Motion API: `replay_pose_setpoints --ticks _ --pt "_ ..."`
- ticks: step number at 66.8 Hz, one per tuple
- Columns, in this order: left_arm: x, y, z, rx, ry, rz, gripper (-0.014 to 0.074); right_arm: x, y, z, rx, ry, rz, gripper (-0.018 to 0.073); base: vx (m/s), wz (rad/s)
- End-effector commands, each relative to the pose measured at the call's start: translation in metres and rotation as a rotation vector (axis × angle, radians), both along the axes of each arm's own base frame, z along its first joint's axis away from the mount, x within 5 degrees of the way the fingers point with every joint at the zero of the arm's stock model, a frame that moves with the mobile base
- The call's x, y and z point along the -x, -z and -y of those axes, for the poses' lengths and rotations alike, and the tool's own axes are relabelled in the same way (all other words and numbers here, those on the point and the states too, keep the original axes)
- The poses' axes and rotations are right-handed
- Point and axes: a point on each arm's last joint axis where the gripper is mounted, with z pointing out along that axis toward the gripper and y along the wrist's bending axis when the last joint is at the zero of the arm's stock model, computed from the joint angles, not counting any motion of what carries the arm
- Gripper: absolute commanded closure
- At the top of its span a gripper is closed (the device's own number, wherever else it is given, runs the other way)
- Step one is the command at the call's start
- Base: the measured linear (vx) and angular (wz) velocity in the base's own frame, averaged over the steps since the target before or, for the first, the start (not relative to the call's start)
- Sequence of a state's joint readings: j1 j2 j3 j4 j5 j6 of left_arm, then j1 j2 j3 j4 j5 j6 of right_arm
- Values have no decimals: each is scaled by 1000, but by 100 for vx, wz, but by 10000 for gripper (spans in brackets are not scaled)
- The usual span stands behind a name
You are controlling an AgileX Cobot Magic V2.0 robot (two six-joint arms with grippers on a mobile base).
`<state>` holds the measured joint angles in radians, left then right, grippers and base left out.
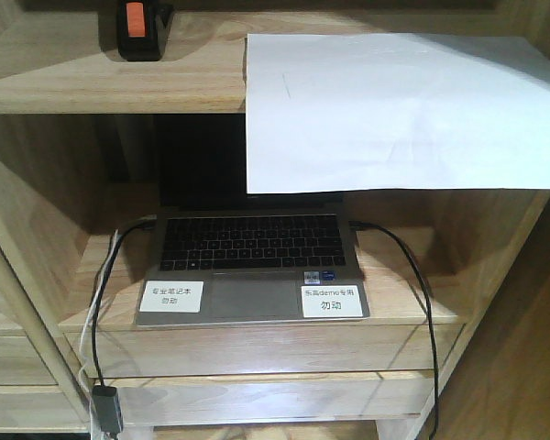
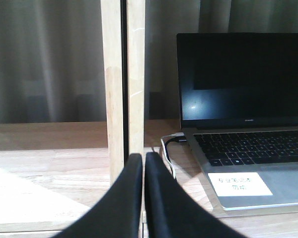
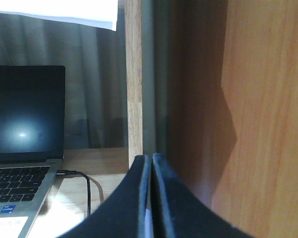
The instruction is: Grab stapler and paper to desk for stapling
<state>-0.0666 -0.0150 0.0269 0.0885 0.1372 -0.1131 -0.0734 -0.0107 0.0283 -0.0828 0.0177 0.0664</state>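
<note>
The black stapler [image 1: 140, 27] with its orange-red top stands at the back left of the upper shelf. The white paper [image 1: 394, 110] lies on the same shelf to the right, its front part hanging over the edge above the laptop; one corner of the paper [image 3: 64, 10] shows at the top of the right wrist view. My left gripper [image 2: 143, 156] is shut and empty, low in front of a wooden post [image 2: 123, 74]. Beside the shelf's right wall, my right gripper [image 3: 151, 157] is shut with nothing in it. Neither gripper shows in the front view. The desk is out of view.
An open laptop [image 1: 252, 266] with two white labels sits on the lower shelf [image 1: 101, 302], under the paper's overhang. Black and white cables [image 1: 96, 330] run off both its sides and down. A wooden side panel [image 3: 268, 124] stands close on the right.
</note>
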Motion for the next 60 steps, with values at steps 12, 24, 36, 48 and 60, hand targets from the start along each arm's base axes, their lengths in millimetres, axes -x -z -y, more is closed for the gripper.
replay_pose_setpoints --ticks 12,24,36,48,60 --pt "1 -21 2 34 30 285 603 2 -7 0 18 -1 85 568 0 0" --pt "9 -60 3 45 43 490 603 2 -7 0 18 -1 85 568 0 0" --pt "9 -107 2 39 30 443 603 2 -7 0 18 -1 85 568 0 0" --pt "-4 -153 1 33 11 289 603 2 -7 0 18 -1 85 568 0 0" --pt "-23 -174 1 22 -8 87 603 2 -7 0 18 0 85 568 0 0"
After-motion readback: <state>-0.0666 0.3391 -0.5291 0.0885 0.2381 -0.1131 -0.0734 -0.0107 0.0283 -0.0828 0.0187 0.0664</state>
